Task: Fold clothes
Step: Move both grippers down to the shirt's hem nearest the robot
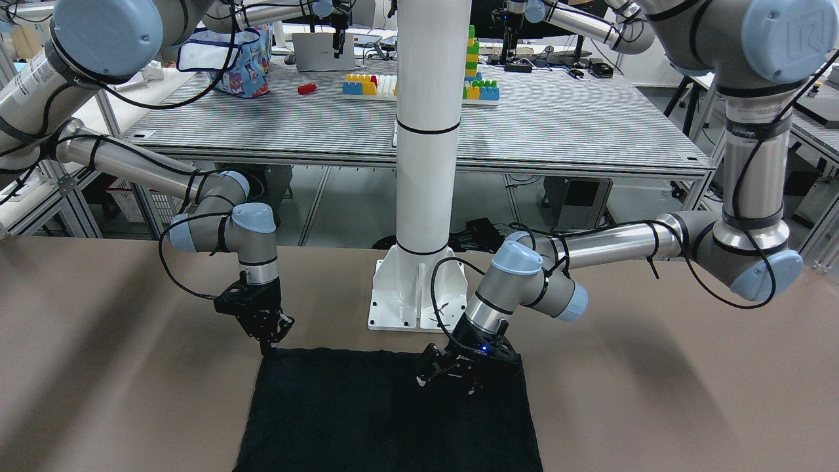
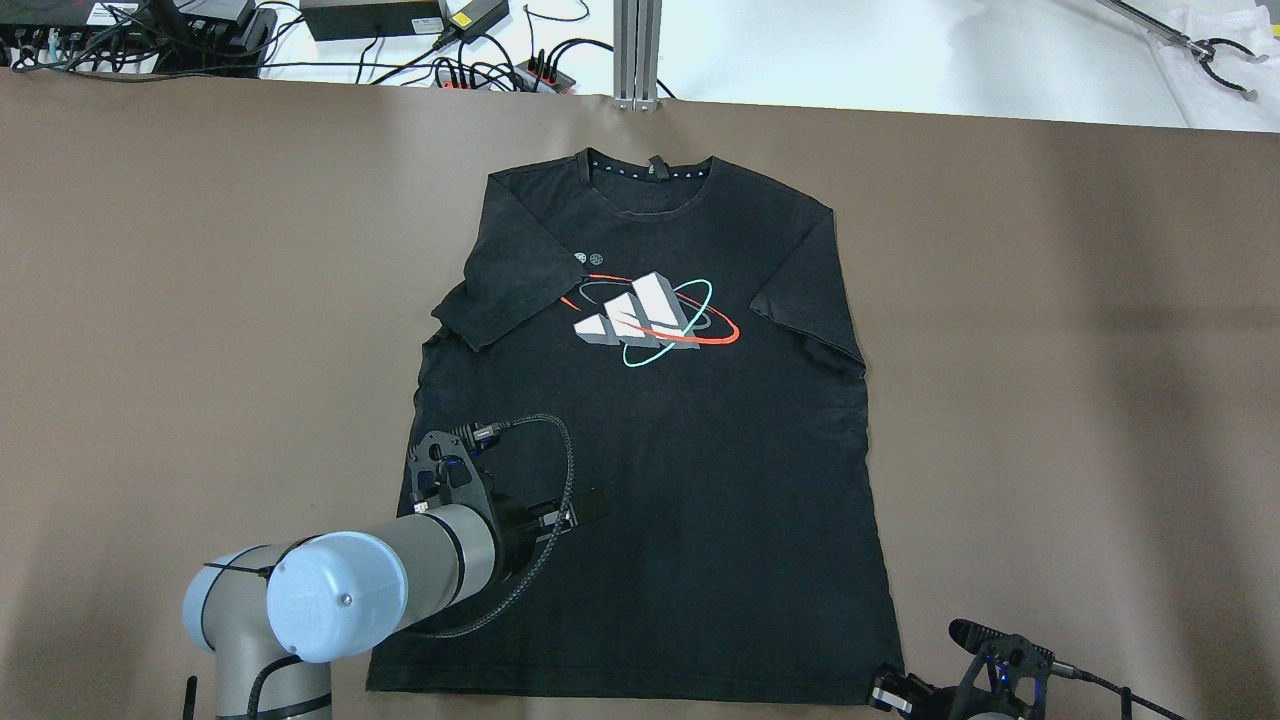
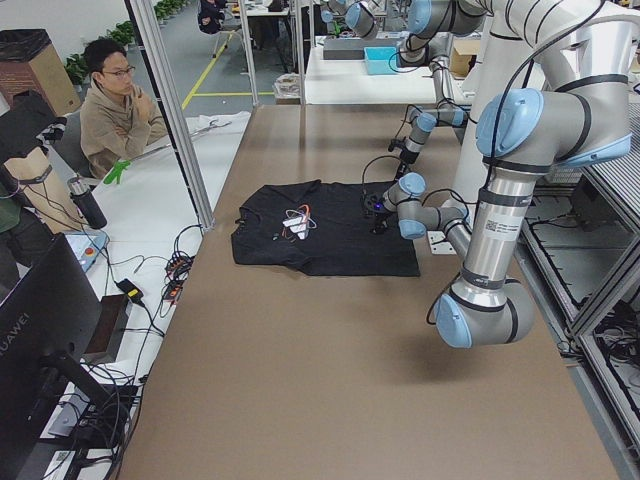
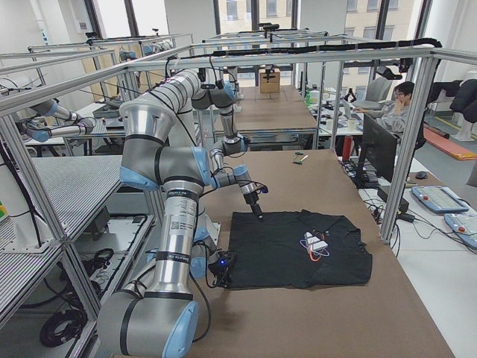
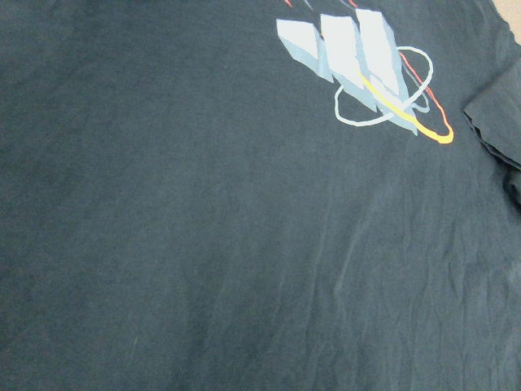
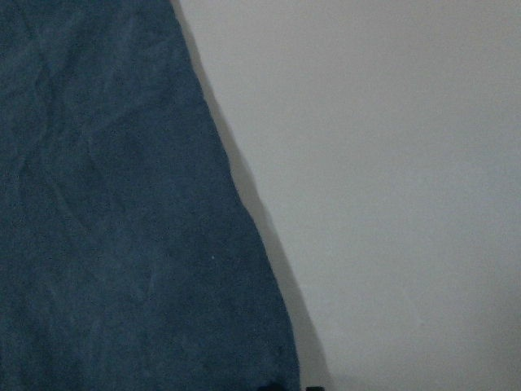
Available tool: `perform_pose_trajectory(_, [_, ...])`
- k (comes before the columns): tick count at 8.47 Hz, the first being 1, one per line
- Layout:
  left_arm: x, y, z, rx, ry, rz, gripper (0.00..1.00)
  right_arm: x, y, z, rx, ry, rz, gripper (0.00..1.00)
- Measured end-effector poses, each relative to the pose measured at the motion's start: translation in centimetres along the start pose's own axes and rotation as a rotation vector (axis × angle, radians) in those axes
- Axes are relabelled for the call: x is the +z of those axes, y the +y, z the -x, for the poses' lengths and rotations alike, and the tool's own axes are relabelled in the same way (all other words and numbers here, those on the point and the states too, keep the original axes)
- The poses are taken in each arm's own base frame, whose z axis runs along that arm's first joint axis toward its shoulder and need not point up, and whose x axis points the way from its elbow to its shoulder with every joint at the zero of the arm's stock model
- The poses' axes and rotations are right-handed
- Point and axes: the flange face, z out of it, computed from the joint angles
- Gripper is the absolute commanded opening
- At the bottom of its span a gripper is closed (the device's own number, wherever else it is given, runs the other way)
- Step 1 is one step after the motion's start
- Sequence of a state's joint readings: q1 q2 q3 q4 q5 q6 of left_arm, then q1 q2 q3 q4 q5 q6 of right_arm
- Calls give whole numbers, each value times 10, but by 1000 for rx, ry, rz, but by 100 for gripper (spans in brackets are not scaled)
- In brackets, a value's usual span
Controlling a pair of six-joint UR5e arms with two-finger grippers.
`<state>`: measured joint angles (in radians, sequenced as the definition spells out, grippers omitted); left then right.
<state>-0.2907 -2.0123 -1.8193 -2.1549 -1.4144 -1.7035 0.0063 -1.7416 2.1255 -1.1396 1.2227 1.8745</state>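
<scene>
The clothes [image 2: 680,480] are one black T-shirt with a white, red and teal logo [image 2: 650,320], spread flat on the brown table. Its sleeve on the overhead view's left is folded inward. My left gripper [image 2: 445,475] hovers over the shirt's lower left body with its fingers apart; the left wrist view shows only fabric [image 5: 203,228] and the logo. My right gripper [image 1: 268,349] points down at the shirt's hem corner, fingers closing at the edge. In the right wrist view the shirt's side edge [image 6: 106,228] runs down to the dark fingertips [image 6: 277,388].
The white post base [image 1: 393,308] stands just behind the shirt's hem. Bare brown table [image 2: 1050,400] lies on both sides. Cables and power supplies [image 2: 400,30] line the far edge. A seated person [image 3: 115,105] is beyond that edge.
</scene>
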Motion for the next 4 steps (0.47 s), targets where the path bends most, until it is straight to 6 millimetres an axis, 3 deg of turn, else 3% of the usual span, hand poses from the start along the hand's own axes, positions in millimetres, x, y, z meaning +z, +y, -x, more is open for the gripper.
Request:
perform_pose_trajectory(1, [0,4,9,-13,-13,5,98,-1,3,0,-4,1,5,0])
perform_pose_trajectory(2, [-8,13,29,-17,-33,19,91,-3,4,1,-5,-3,9,0])
perform_pose_trajectory(4, [-53,39,100,-26,-102,68,71,-12,3,6,0,-20,17,0])
